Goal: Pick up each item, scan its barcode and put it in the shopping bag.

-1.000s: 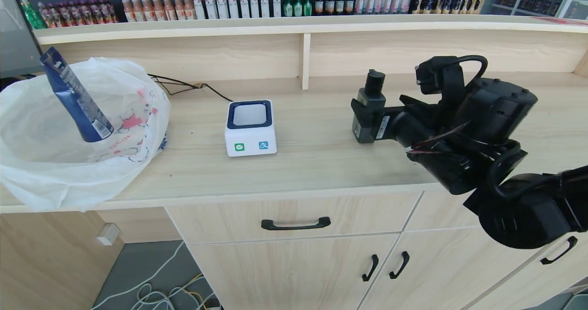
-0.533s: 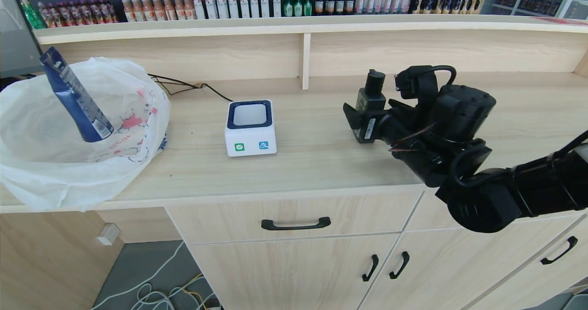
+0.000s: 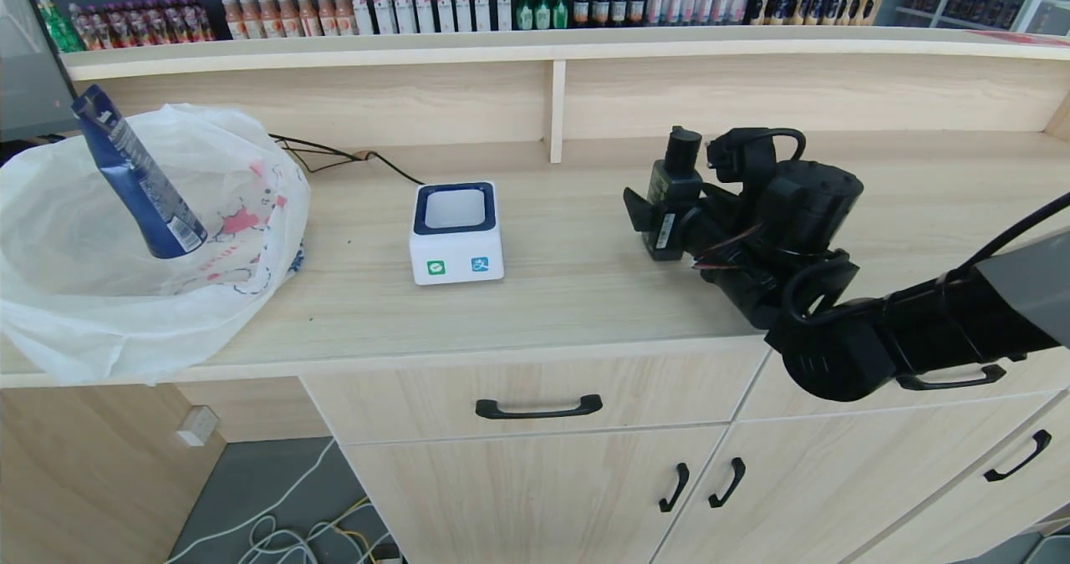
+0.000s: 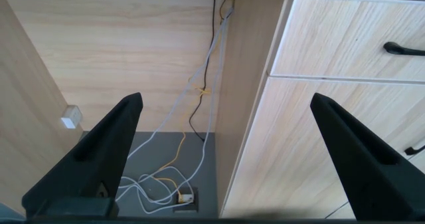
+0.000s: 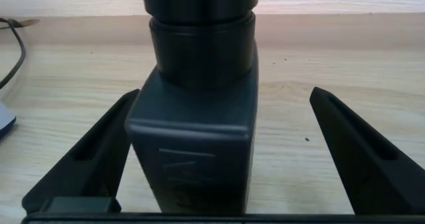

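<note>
Pick-up step: the bottle [image 3: 679, 167] stands upright on the surface [image 3: 577, 297], well right of the scanner [image 3: 456, 230], between the wide-spread fingers of the right hand [image 3: 666, 223] — next, I judge, close, lift, present the barcode to the scanner, then the bag [image 3: 100, 297].

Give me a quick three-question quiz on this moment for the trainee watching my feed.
1. True or false: the right tool is shut on the dark bottle.
2. Multiple choice: the blue pouch is A) leaning in the shopping bag, B) lying on the scanner, C) held by the right tool.
3. Fill in: the white scanner sits on the counter between the shopping bag and the ____.

Key: 1 false, the right tool is open around the upright bottle. 2 A. 3 dark bottle.
</note>
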